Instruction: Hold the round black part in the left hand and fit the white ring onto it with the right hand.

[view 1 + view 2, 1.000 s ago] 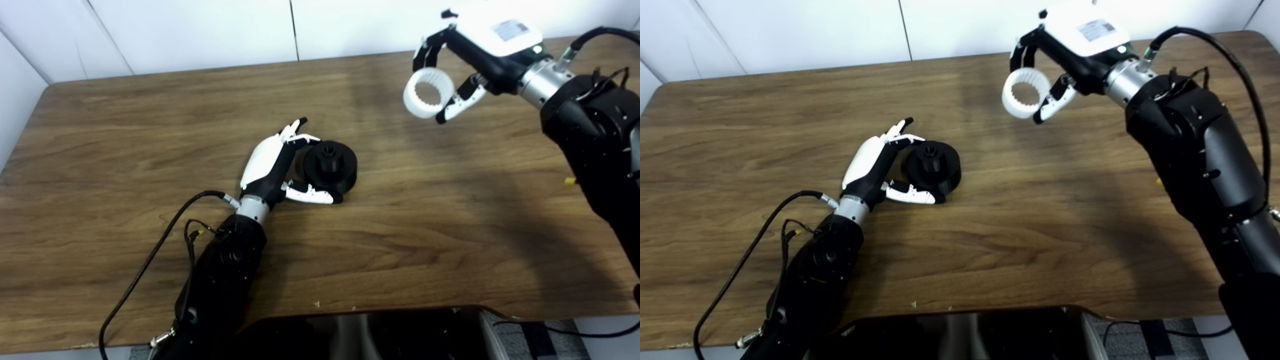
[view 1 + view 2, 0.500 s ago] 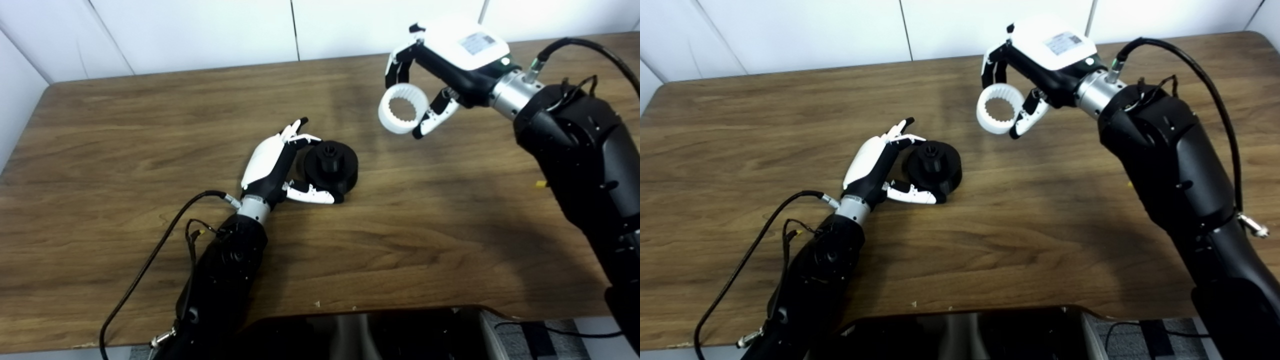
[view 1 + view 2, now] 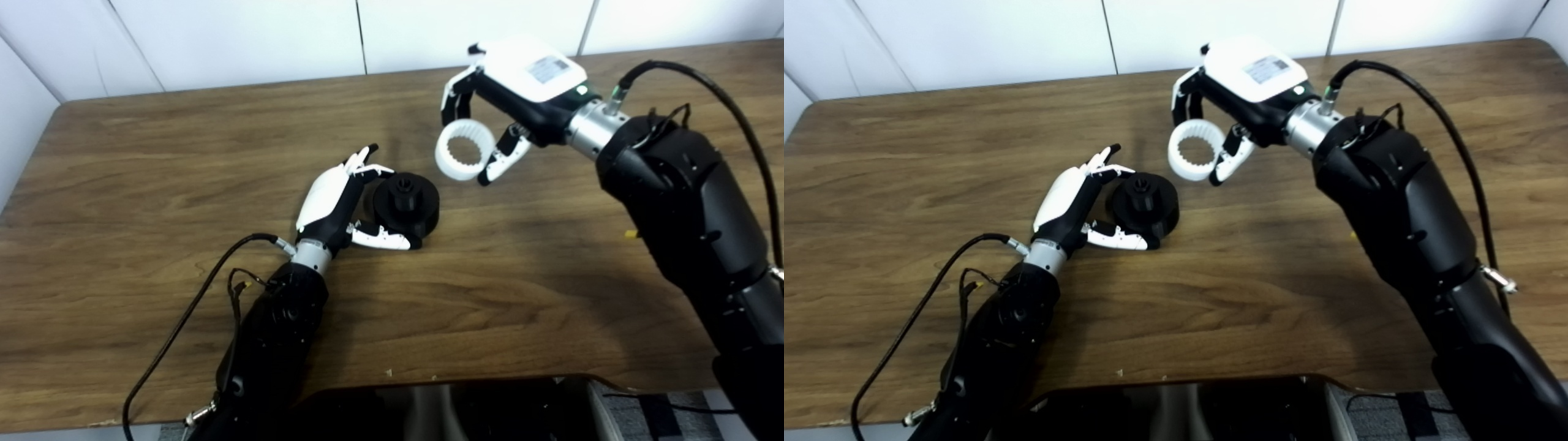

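Both hands grip: left hand (image 3: 331, 205) round black part (image 3: 405, 203); right hand (image 3: 520, 86) white ring (image 3: 463, 150).

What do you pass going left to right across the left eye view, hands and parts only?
left hand → black part → white ring → right hand
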